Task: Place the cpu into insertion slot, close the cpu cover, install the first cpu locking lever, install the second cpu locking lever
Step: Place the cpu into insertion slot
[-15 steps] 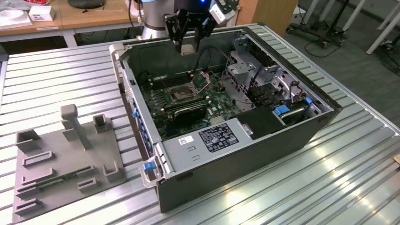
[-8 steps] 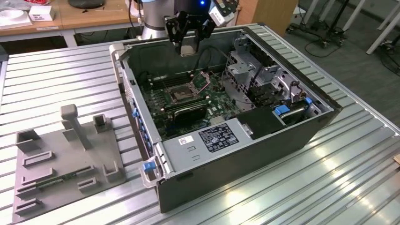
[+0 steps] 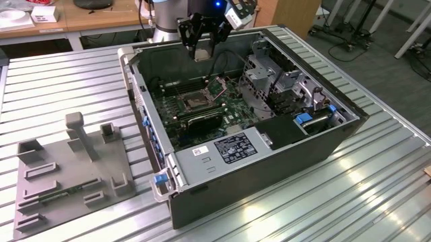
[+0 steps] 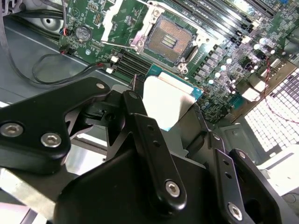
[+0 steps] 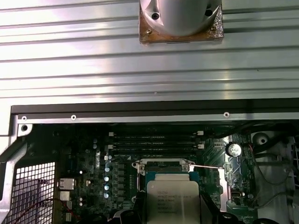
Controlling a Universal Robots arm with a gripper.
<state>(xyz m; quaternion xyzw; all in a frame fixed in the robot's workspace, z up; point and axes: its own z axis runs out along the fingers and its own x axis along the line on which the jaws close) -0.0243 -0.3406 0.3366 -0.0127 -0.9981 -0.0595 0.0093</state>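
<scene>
My gripper point(image 3: 202, 46) hangs above the open computer case, shut on the cpu point(image 3: 201, 54), a pale square chip held by its edges. In the second wrist view the cpu point(image 4: 166, 100) sits between the black fingers point(image 4: 145, 135), with the insertion slot point(image 4: 168, 39) bare beyond it on the green motherboard. The insertion slot point(image 3: 195, 103) lies well below the chip. The cpu cover point(image 3: 217, 89) stands tilted open beside the slot. In the first wrist view the cpu point(image 5: 173, 198) overlaps the slot's silver rim point(image 5: 163, 164).
Case walls point(image 3: 138, 101) ring the motherboard. A drive cage point(image 3: 269, 75) and a labelled power supply point(image 3: 232, 146) crowd the exterior view's right and front. A grey fixture plate point(image 3: 67, 171) lies on the slatted metal table at the exterior view's left. The arm's base point(image 5: 180, 18) stands behind the case.
</scene>
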